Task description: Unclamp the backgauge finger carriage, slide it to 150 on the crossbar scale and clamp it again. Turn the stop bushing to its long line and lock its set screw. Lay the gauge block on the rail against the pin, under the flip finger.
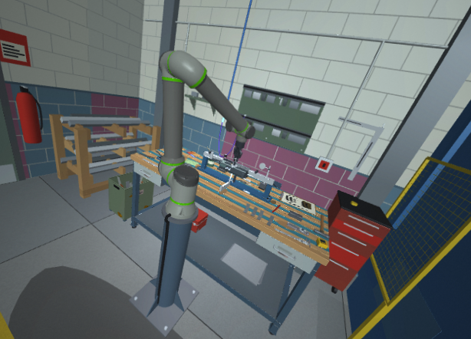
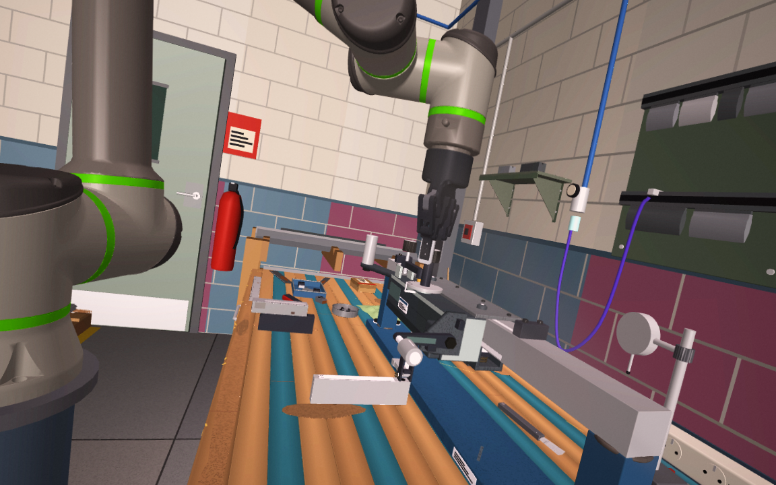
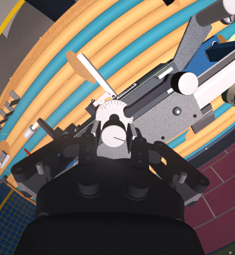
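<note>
The graduated dial (image 3: pixel 111 109) under the stop bushing (image 3: pixel 113 136) is partly hidden by the bushing and my fingers. The bushing is a white round knob with one dark line, standing on the grey carriage (image 3: pixel 162 112). My gripper (image 3: pixel 113 134) stands around the bushing and is open, holding nothing. The carriage sits on the crossbar (image 2: pixel 560 368), with its dark clamp lever and white knob (image 3: pixel 187 82) beside me. The white flip finger reaches out over the bench by the blue base.
The clamp lever (image 3: pixel 145 101) rises just right of my fingers. A grey handle (image 3: pixel 193 39) juts up beyond it. A dial indicator on a stand (image 2: pixel 638 335) is at the crossbar's far end. Small tools and clamps (image 1: pixel 295 216) lie along the bench.
</note>
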{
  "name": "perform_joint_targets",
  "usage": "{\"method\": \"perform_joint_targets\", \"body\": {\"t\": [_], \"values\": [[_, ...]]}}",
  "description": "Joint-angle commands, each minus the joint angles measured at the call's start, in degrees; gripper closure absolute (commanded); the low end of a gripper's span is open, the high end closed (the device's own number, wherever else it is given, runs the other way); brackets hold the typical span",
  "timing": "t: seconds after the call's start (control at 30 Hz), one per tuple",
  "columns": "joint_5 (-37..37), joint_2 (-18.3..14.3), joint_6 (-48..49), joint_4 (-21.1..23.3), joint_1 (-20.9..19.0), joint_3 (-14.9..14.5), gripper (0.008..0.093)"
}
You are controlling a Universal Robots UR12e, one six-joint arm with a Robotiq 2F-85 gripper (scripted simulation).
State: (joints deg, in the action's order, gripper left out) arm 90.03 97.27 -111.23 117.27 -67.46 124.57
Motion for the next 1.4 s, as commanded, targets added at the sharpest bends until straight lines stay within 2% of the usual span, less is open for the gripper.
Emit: {"method": "perform_joint_targets", "body": {"t": [0.0,0.37,0.63,1.0,1.3,1.37], "values": [[0.0,0.2,0.0,-0.3,0.0,-0.3,0.0589],[0.0,1.3,0.0,-3.1,0.0,-1.9,0.0589],[0.0,1.3,0.0,-3.1,0.0,-1.9,0.0434],[0.0,1.4,0.0,-3.3,0.0,-2.1,0.0434],[0.0,2.6,0.0,-6.6,0.0,-4.2,0.0434],[0.0,2.5,0.0,-6.6,0.0,-4.1,0.0474]]}}
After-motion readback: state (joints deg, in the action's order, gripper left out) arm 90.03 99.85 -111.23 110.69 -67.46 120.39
